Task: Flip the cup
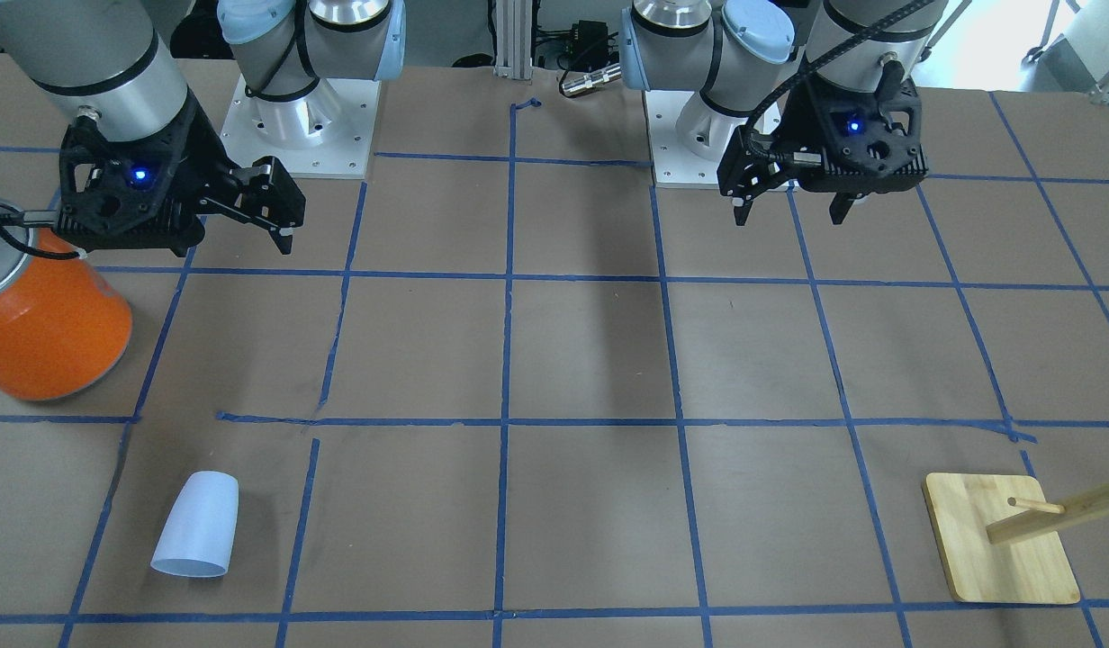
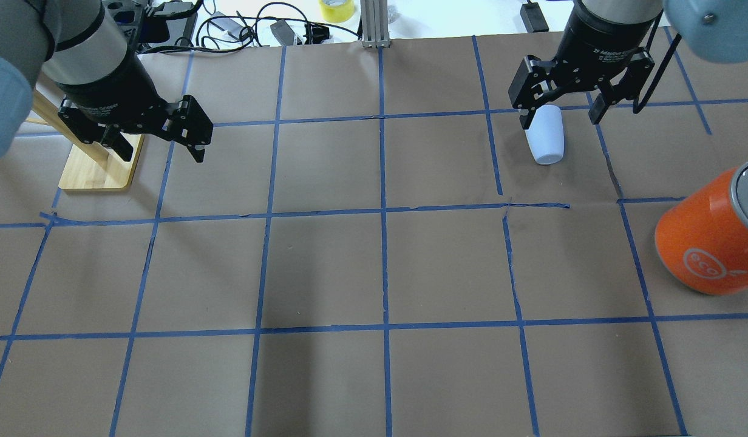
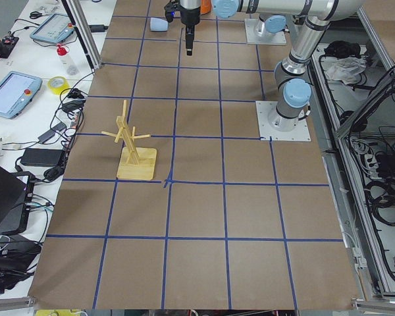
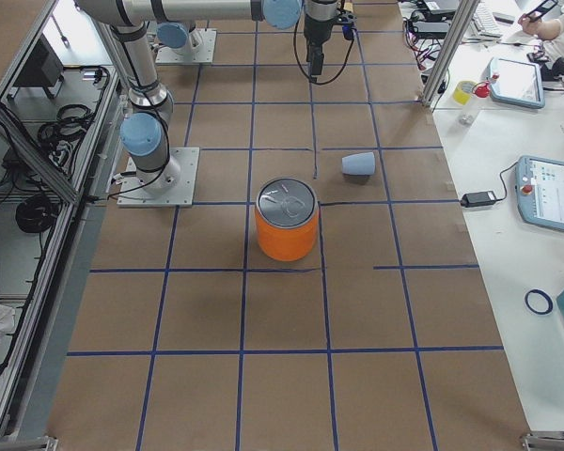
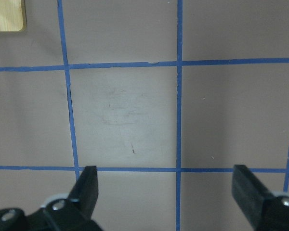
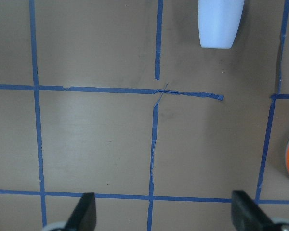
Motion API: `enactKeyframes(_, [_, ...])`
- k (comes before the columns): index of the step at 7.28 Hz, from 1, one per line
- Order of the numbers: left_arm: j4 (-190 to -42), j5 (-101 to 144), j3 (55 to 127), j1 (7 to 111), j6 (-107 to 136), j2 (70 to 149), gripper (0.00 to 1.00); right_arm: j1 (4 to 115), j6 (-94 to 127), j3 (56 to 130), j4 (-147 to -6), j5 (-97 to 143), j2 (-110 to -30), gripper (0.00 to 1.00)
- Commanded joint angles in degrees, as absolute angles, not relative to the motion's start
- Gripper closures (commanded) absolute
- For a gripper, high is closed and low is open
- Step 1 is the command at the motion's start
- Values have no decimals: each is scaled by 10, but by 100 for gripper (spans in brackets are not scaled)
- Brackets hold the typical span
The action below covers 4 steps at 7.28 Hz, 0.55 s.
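**Cup on its side, both claws empty**

The cup (image 1: 197,525) lies on its side on the brown paper near the orange can (image 1: 50,333), on the can's side away from the robot's bases. Its wide end points away from them. The right gripper (image 2: 560,118) hangs above the table close to the can, jaws spread wide, holding nothing. The left gripper (image 2: 163,155), well apart from the can by the wooden peg stand (image 1: 987,558), is just as wide and empty. The cup looks light, smooth and ready to roll or slip along its taper, so I'd pinch it gently across the mid-body
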State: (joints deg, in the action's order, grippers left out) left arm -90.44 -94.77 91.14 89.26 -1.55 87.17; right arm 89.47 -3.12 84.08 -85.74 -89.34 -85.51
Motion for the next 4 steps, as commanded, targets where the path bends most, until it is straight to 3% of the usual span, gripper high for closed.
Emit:
enactKeyframes(1, [-904,-949,911,893,-17,872,0,895,-36,841,-858,-896,-853,0])
enactKeyframes(4, [-904,-948,911,893,-17,874,0,895,-32,841,-859,-894,-854,0])
